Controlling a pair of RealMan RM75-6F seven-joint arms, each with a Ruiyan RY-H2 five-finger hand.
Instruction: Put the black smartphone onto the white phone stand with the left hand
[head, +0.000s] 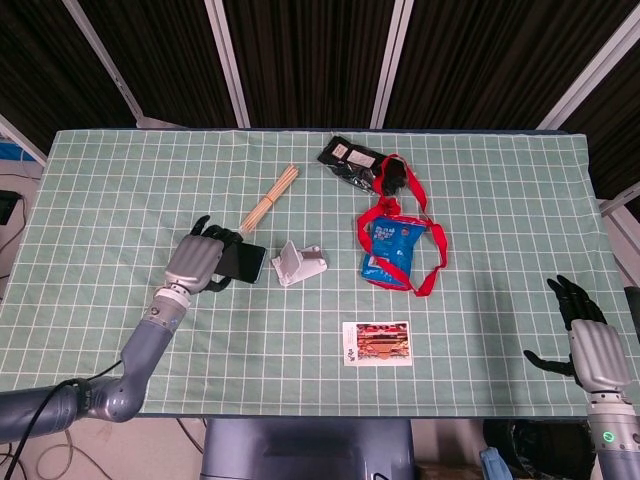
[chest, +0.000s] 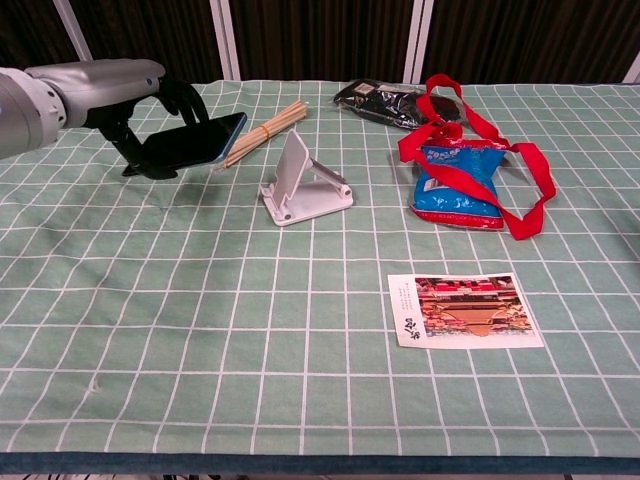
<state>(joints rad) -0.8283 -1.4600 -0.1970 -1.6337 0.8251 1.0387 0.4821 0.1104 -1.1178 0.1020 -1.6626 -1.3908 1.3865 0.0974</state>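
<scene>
Above the green checked tablecloth, left hand grips flat black smartphone beside white plastic stand; right hand spread, holding nothing.

A counter under a green cloth with a white grid fills the middle of the head view. From 10 to 2 o'clock behind it hangs a dark ribbed curtain, crossed by pale slanted frame bars. Lighting is even, with soft shadows.

Left hand clenched (right hand splayed)
</scene>
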